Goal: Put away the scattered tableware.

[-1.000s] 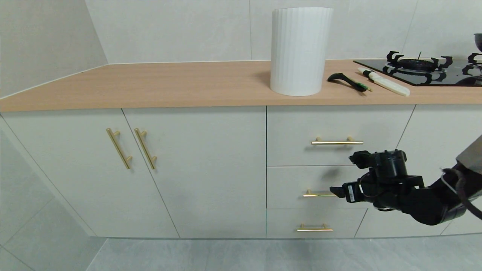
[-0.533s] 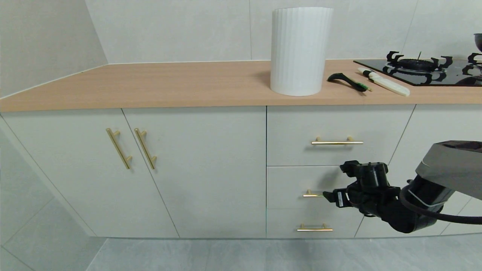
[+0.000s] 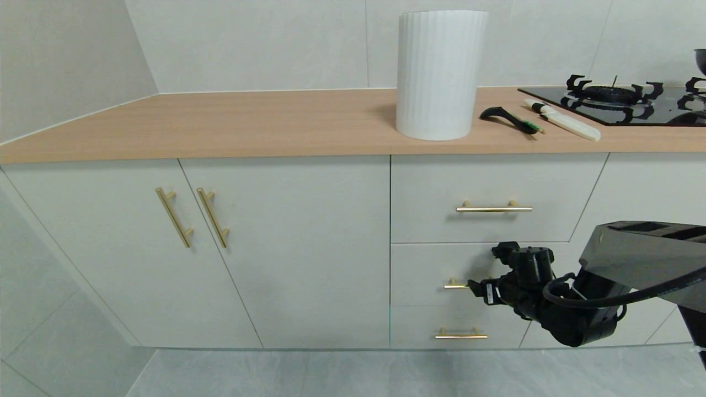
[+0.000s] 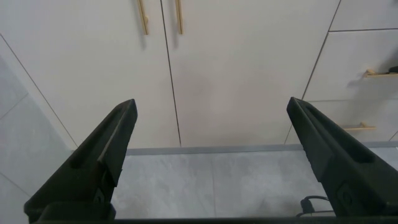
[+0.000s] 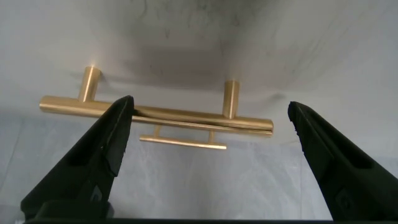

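Lying near the front edge of the counter (image 3: 220, 124), toward its right end, are a black spoon (image 3: 504, 118) and a white knife (image 3: 562, 122). They are just beside each other, between a tall white ribbed container (image 3: 438, 77) and the stove (image 3: 612, 102). The container stands upright close to the same front edge.

Below the counter, the right hand (image 3: 479, 286) is at the middle drawer's brass handle (image 3: 455, 285), under the top drawer handle (image 3: 493, 209) and above the bottom one (image 3: 460, 334). From the right wrist, this hand (image 5: 208, 112) is released, its fingers (image 5: 106, 149) spread wide, and the middle handle (image 5: 180, 115) runs across the gap between them. Whether either finger touches the bar cannot be told. The bottom handle (image 5: 183, 142) shows farther off, behind it.

The left hand (image 4: 211, 107) is also released and grasps nothing, its fingers (image 4: 99, 155) wide apart. It faces the cupboard doors (image 4: 249, 68) and the grey floor (image 4: 205, 180).
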You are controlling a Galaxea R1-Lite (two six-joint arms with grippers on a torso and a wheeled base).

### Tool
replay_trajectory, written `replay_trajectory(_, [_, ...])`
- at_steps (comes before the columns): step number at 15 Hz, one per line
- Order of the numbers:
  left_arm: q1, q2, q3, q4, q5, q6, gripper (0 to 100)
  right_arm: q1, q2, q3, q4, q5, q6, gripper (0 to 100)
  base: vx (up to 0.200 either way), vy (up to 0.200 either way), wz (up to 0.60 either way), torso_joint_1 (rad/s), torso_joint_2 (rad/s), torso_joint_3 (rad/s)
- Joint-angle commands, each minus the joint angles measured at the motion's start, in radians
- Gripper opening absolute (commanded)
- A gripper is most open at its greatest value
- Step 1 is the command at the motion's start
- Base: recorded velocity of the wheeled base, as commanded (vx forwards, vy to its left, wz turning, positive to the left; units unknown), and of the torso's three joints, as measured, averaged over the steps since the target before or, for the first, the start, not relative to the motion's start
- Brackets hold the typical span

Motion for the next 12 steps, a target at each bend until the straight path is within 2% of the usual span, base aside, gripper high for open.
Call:
replay_trajectory(1, [0.000,0.000,0.000,0.000,0.000,0.000,100,0.000,0.014,0.003,0.005,0.000,-0.003,100,0.000,0.000,0.00,0.000,0.00,0.000])
replay_trajectory(12, [0.000,0.000,0.000,0.000,0.000,0.000,100,0.000,-0.015,0.031,0.049,0.000,-0.007,100,0.000,0.000,0.00,0.000,0.00,0.000])
